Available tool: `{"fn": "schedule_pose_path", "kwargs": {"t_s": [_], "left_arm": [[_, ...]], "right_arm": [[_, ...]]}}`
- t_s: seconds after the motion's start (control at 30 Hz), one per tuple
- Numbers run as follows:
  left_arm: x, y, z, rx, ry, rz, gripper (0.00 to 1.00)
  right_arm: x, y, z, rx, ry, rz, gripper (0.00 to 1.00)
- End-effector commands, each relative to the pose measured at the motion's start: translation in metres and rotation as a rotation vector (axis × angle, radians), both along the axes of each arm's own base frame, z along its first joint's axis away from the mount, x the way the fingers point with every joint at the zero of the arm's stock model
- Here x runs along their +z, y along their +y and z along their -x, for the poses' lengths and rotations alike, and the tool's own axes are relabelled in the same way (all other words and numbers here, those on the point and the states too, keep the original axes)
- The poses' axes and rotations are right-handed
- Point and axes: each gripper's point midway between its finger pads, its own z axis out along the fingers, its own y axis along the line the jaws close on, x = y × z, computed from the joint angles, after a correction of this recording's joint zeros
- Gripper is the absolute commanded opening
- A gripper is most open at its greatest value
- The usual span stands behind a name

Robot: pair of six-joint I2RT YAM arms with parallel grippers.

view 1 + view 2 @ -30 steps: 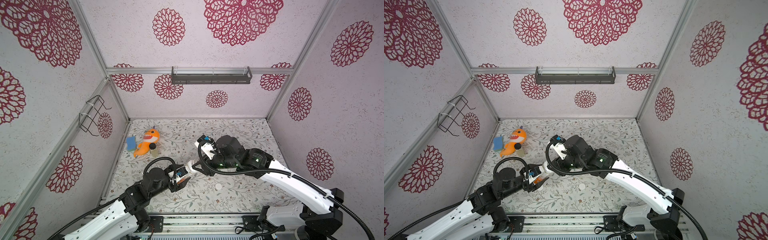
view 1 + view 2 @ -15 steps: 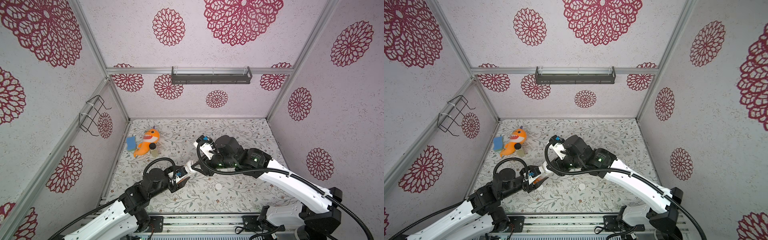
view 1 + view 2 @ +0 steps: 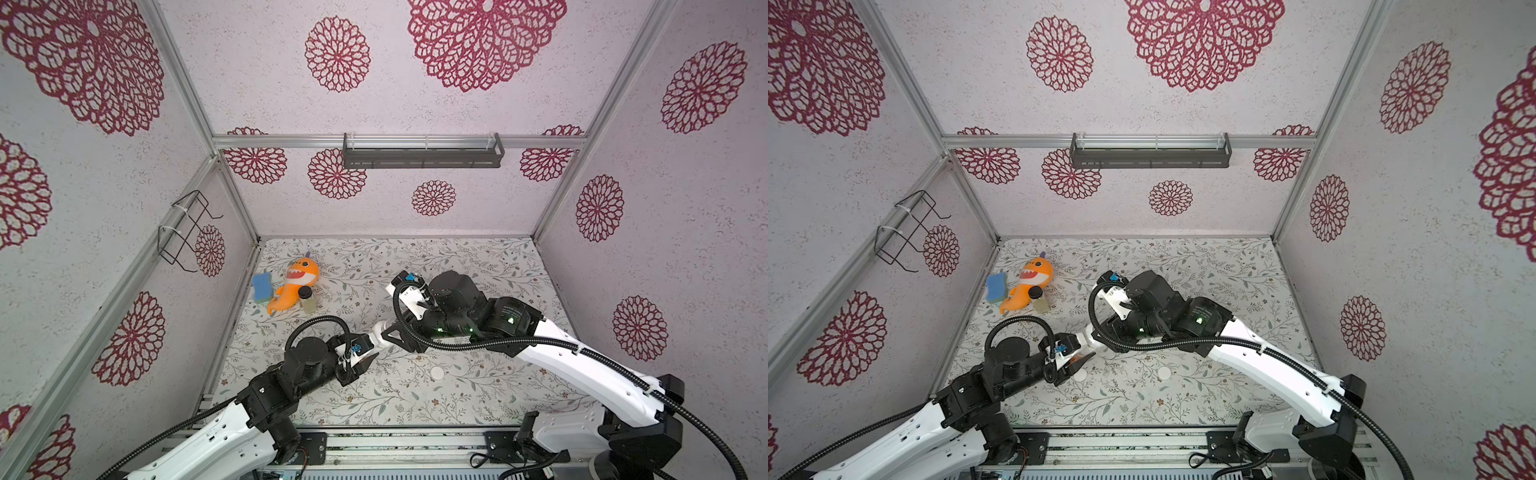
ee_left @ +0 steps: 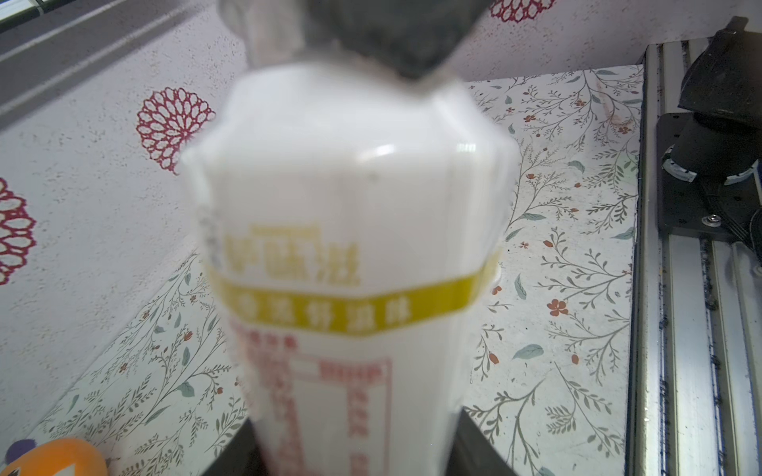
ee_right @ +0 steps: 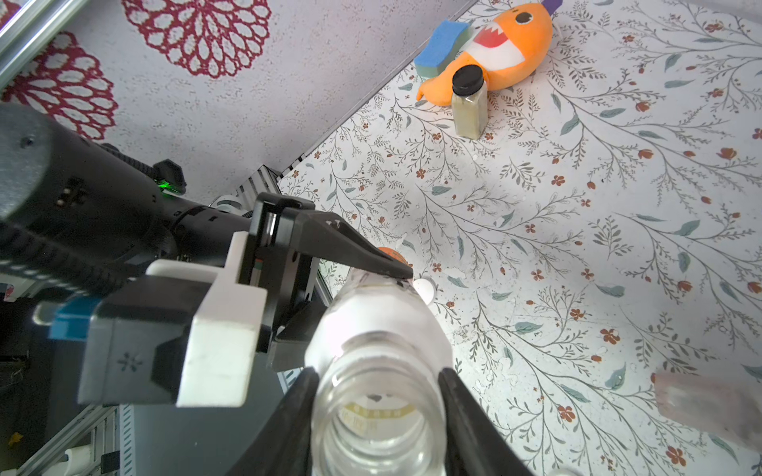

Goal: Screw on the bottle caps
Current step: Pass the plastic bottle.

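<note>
clear plastic bottle (image 5: 377, 362), open-necked, yellow-banded

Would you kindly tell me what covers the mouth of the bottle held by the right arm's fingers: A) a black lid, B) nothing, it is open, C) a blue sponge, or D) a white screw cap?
B: in the right wrist view the bottle shows a bare, open threaded mouth between the fingers of the right gripper, while a white cap lies on the table in a top view.
</note>
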Motion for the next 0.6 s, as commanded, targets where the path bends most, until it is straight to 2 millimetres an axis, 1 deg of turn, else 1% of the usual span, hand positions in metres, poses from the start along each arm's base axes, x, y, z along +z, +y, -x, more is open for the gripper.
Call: {"fn": "schedule_pose_path", "kwargs": {"t_s": [0.0,0.1,0.2,0.27,0.33,0.43,0.57], "left_arm": [[0.006,-0.004,0.004,-0.029,-0.023,0.026,0.50],[0.007,-0.003,0.003,-0.018,-0.030,0.026,0.51],[0.011,0.001,0.001,0.003,-0.047,0.035,0.51],[0.014,0.005,-0.002,0.027,-0.066,0.042,0.51],[0.019,0.009,-0.004,0.053,-0.087,0.055,0.51],[0.030,0.017,-0.007,0.094,-0.126,0.092,0.51],[0.054,0.038,-0.014,0.204,-0.190,0.163,0.52]], "right_arm": [[0.015,0.006,0.003,0.028,-0.037,-0.053,0.55],[0.017,0.005,0.004,0.029,-0.041,-0.062,0.59],[0.021,0.003,0.005,0.025,-0.050,-0.069,0.66],[0.025,-0.001,0.005,0.020,-0.063,-0.073,0.72],[0.032,-0.008,0.004,-0.003,-0.090,-0.074,0.80],[0.046,-0.023,0.002,-0.049,-0.141,-0.085,0.88],[0.059,-0.045,-0.005,-0.138,-0.197,-0.090,0.98]]}}
